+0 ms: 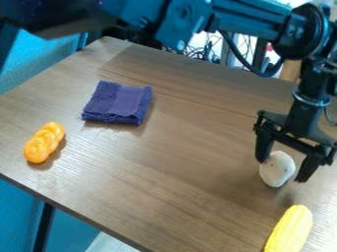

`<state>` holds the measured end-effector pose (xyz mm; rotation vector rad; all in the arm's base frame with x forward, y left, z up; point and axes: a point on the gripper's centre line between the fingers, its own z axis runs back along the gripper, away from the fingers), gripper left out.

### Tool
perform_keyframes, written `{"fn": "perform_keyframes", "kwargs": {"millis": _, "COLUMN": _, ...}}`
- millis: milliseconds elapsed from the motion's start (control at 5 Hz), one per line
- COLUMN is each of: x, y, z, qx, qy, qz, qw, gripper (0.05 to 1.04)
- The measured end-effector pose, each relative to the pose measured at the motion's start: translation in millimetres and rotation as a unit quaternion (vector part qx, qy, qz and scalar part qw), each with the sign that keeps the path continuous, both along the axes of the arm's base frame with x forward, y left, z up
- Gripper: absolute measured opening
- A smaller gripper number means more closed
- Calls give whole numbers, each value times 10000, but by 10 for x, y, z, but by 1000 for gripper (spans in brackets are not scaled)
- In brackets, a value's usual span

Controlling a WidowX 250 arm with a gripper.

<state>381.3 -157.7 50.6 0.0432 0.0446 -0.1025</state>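
Fingers [262, 146] of the end effector [282, 170] stand spread apart at the right side of the view, pointing down towards the worktop [178, 182]. A white rounded object [277, 169] with small dark specks lies between them, on the wood-grained surface. It sits closer to the finger on the view's left, whose tip overlaps its upper edge; whether the two touch, I cannot tell. A gap separates the object from the other finger, so it is not clasped. Its lower end comes nearer to the camera than either fingertip

The black arm [250, 19] crosses the top of the view from the upper left, bends at the upper right corner and drops down to the end effector

Below the white object, near the bottom edge of the view, is a yellow corn cob [290, 230], set at a slant and partly cut off by that edge. Well apart, over on the left, lies an orange twisted piece [44, 142], its coils running at a slant. A folded purple cloth [118, 102] rests flat between that piece and the far side of the worktop. Beyond the far edge, dark cables [205, 49] hang in a tangle
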Motion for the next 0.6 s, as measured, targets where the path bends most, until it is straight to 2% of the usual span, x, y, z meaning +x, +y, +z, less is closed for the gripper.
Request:
{"fn": "perform_keyframes", "kwargs": {"millis": 200, "x": -3, "y": 108, "z": -151, "qx": 215, "qy": 265, "qz": 144, "qw": 9993, "gripper": 1001}}
{"fn": "perform_keyframes", "kwargs": {"millis": 400, "x": -6, "y": 166, "z": -218, "qx": 258, "qy": 286, "qz": 253, "qw": 9989, "gripper": 950}}
{"fn": "perform_keyframes", "kwargs": {"millis": 600, "x": -26, "y": 150, "z": -240, "qx": 154, "qy": 223, "qz": 223, "qw": 9994, "gripper": 703}}
